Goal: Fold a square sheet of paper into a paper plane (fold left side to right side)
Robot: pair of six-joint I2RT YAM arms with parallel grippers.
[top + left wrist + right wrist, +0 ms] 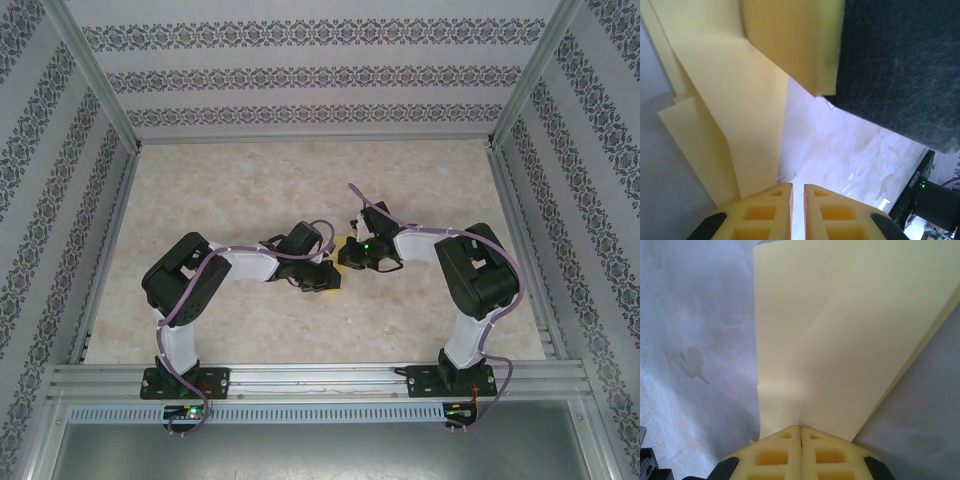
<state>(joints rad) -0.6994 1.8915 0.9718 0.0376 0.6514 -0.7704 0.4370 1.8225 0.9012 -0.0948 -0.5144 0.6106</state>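
The square sheet of paper [840, 340] is yellow and partly folded, with a slanting crease and layered edges. It lies on the table between the two arms at mid-table [347, 243]. My right gripper [800, 429] is shut on its lower edge, the pads pressed together on the sheet. In the top view the right gripper [352, 256] meets the paper from the right. My left gripper [798, 187] sits just right of the sheet [740, 100], its jaws a narrow slit apart with bare table showing between them. From above, the left gripper [331, 280] lies just below the paper.
The right arm's dark body [900, 65] fills the upper right of the left wrist view, close to my left fingers. The marble-patterned table [250, 190] has free room behind and to both sides. Patterned walls [300, 80] and a metal rail [320, 380] enclose it.
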